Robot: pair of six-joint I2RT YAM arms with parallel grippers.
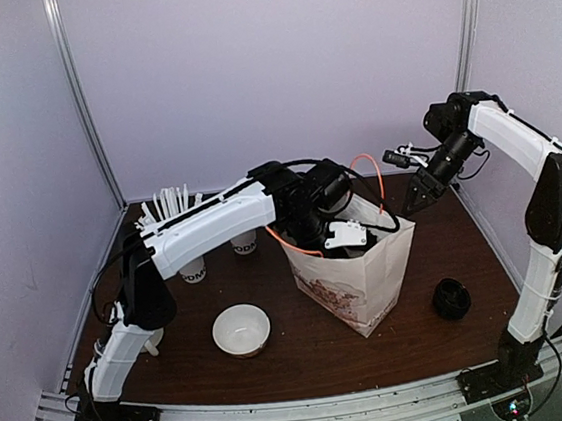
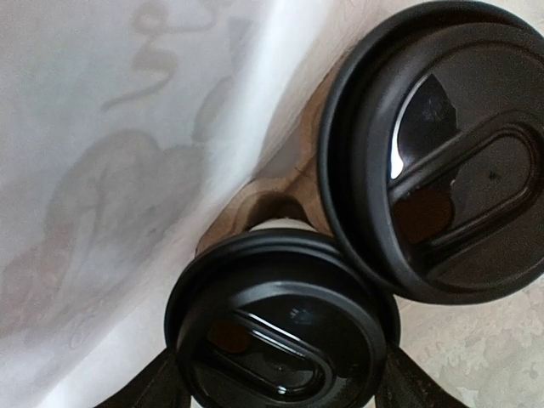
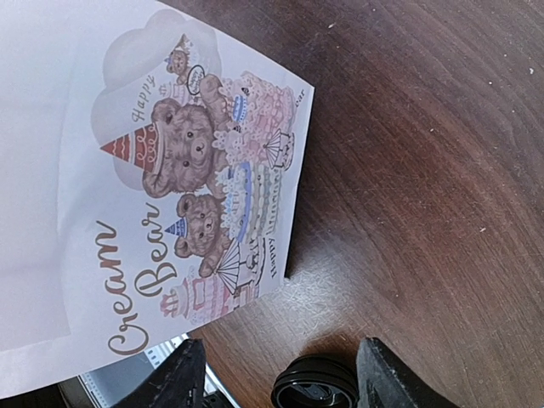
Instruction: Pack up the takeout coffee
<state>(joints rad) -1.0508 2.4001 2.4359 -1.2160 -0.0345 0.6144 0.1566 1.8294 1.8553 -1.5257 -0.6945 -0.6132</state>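
The left wrist view looks down inside the white paper bag (image 2: 102,170), where two takeout coffee cups stand side by side. Only their black lids show: one lid (image 2: 280,331) low in view, the other (image 2: 442,153) at the upper right. My left gripper (image 2: 280,361) is shut on the lower cup, its fingers (image 2: 149,387) pressed in under the lid rim on both sides. From above, my left arm reaches down into the bag (image 1: 359,283). My right gripper (image 1: 415,196) hangs open in the air by the bag's upper right edge, holding nothing.
A loose black lid (image 1: 451,298) lies on the table right of the bag and shows far below the right fingers (image 3: 316,387). A white bowl (image 1: 241,330) sits at front left. Two white paper cups (image 1: 194,270) stand behind my left arm. White utensils (image 1: 170,202) are at back left.
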